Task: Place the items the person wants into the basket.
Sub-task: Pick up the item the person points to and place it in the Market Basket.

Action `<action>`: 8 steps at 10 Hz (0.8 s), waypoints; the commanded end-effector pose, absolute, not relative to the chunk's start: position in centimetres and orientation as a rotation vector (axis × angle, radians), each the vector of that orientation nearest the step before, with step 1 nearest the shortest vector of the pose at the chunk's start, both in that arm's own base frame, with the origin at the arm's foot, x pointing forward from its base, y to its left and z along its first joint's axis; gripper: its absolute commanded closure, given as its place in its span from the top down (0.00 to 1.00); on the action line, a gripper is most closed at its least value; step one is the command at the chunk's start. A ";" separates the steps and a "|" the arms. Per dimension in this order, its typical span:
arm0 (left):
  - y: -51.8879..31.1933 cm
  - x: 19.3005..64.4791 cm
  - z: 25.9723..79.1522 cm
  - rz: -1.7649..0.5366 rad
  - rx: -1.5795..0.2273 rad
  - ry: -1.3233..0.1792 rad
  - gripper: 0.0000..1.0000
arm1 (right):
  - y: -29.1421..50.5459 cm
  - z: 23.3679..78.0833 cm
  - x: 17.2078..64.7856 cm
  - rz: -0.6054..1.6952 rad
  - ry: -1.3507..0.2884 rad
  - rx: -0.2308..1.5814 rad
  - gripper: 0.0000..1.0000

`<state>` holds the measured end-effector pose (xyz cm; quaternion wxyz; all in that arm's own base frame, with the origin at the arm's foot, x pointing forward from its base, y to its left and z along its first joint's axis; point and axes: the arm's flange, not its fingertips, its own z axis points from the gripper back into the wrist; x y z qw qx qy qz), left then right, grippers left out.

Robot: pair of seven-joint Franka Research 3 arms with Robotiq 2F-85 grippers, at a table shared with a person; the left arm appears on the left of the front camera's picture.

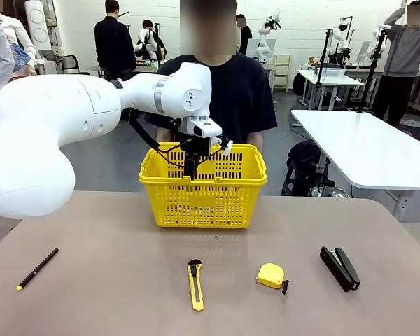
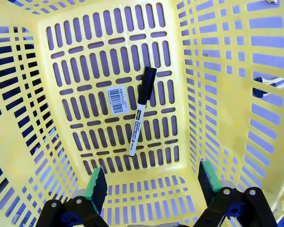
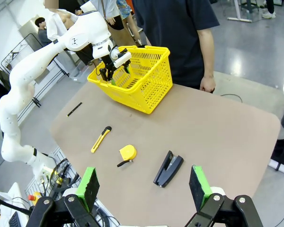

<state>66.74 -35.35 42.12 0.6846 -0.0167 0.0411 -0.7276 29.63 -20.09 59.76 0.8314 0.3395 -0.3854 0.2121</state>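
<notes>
The black-and-white marker [image 2: 141, 111] lies free on the floor of the yellow basket [image 2: 227, 71]. My left gripper [image 2: 151, 182] hangs open above it, reaching down inside the basket [image 1: 224, 203] with nothing between its green pads [image 2: 95, 184]. On the table's near side lie the thin black pen [image 1: 37, 269] at the left and the yellow-and-black utility knife [image 1: 195, 285] in the middle. The person [image 1: 231, 91] stands behind the basket. My right gripper [image 3: 143, 187] is open and empty, high above the table's near edge, looking down on the basket [image 3: 151, 85], knife [image 3: 101, 139] and pen [image 3: 75, 109].
A yellow tape measure [image 1: 271, 276] and a black stapler [image 1: 339, 268] lie right of the knife. The brown table [image 1: 112, 231] has bare room between the basket and the row of tools. A white table [image 1: 364, 147] stands off to the right.
</notes>
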 end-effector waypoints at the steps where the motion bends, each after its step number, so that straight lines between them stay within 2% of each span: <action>1: -35.5 67.1 42.9 -1.610 -0.009 0.110 1.00 | -20.2 59.7 29.8 0.465 -0.835 0.730 1.00; 2: -35.4 66.7 43.7 -1.602 -0.010 0.124 1.00 | -20.2 59.7 29.8 0.465 -0.835 0.730 1.00; 4: -33.1 64.1 48.9 -1.561 -0.032 0.101 1.00 | -20.2 59.7 29.8 0.465 -0.835 0.730 1.00; 6: -28.6 58.4 55.8 -1.594 0.020 -0.016 1.00 | -20.2 59.7 29.8 0.465 -0.835 0.730 1.00; 8: -23.3 53.7 60.0 -1.560 -0.004 -0.066 1.00 | -20.2 59.7 29.8 0.465 -0.835 0.730 1.00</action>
